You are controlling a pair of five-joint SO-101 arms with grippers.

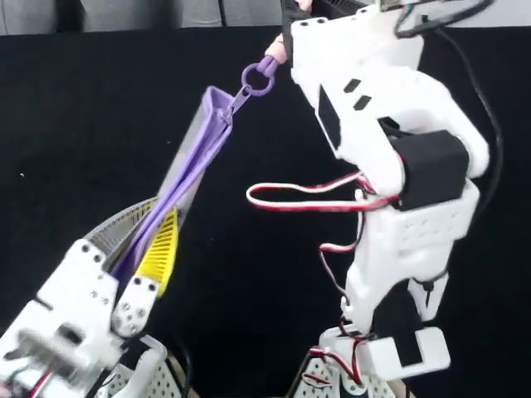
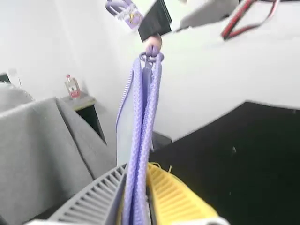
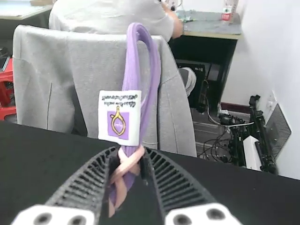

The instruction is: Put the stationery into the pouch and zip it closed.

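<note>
High view: purple pouch (image 1: 187, 178) pinched by left fingers (image 1: 159, 249), right fingers (image 3: 89, 185) pinching its zipper strap (image 3: 136, 70), contents hidden.

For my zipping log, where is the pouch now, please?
High view: the pouch is held taut over the table between the left gripper, lower left, and the right gripper.

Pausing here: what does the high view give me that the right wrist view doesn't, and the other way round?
High view adds: the purple pouch stretched out, its lower end clamped in the left hand, and a ring at its upper corner.
Right wrist view adds: the right hand shut on a pink cord, with a purple loop and a white tag beyond its fingertips.
Both share: the black table.
</note>
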